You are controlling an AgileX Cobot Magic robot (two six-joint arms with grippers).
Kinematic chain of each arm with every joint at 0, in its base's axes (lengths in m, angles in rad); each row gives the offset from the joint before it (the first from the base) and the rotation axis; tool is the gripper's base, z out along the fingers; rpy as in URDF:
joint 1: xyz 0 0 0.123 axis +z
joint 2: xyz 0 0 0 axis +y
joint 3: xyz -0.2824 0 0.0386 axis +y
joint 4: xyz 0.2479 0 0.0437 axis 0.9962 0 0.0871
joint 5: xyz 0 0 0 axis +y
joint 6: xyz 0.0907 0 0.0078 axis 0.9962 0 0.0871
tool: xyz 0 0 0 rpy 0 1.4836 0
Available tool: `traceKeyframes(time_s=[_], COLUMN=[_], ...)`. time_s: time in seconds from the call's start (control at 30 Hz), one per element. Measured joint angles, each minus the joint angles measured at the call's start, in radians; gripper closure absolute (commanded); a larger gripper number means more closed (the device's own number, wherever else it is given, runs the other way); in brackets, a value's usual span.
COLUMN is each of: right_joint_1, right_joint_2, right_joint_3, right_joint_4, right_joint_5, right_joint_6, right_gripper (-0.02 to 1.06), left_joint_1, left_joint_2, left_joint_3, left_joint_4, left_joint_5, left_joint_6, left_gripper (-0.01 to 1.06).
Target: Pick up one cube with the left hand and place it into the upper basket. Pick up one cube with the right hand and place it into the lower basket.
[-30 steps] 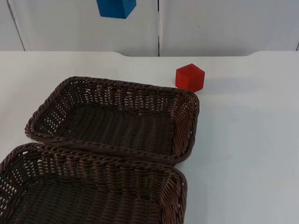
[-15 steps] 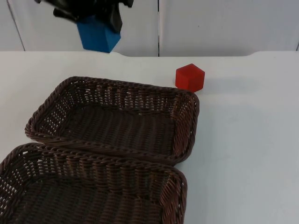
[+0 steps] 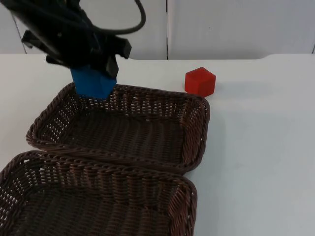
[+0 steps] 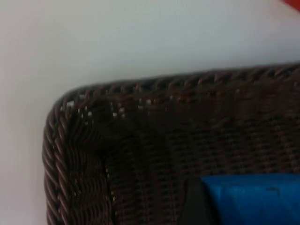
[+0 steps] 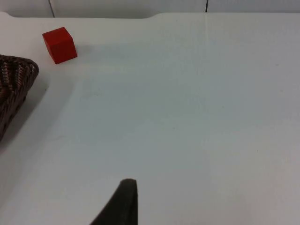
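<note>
My left gripper (image 3: 93, 73) is shut on a blue cube (image 3: 92, 82) and hangs over the far left corner of the upper basket (image 3: 194, 105). In the left wrist view the blue cube (image 4: 255, 199) sits above that basket's inside. A red cube (image 3: 200, 81) rests on the table just beyond the upper basket's far right corner. The lower basket (image 3: 189, 189) stands nearer the front, touching the upper one. The right wrist view looks across the table at the red cube (image 5: 59, 44); one black fingertip (image 5: 123, 201) stands there, and the right arm waits off to the side.
The grey partition wall (image 3: 221, 24) closes the table at the back. Open white table (image 3: 261, 147) lies to the right of both baskets. A corner of the upper basket (image 5: 14, 89) reaches into the right wrist view.
My left gripper has come down and forward with the blue cube, from high against the wall to just over the upper basket's far left corner. The red cube has not moved.
</note>
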Motion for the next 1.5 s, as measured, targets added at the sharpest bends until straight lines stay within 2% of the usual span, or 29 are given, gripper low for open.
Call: traceKeyframes(time_s=[0.13, 0.77, 1.5], right_joint_1=[0.0, 0.0, 0.0], right_joint_2=[0.0, 0.0, 0.0], right_joint_3=[0.0, 0.0, 0.0], right_joint_4=[0.0, 0.0, 0.0], right_joint_5=[0.0, 0.0, 0.0], right_joint_6=[-0.004, -0.004, -0.004], right_gripper=[-0.01, -0.01, -0.01], left_joint_1=[0.0, 0.0, 0.0], left_joint_2=[0.0, 0.004, 0.194], left_joint_3=[0.061, 0.072, 0.079], left_joint_4=[-0.014, -0.024, -0.05], left_joint_5=[-0.054, -0.109, -0.171], left_joint_6=[0.0, 0.0, 0.0], left_gripper=[1.05, 1.05, 1.05])
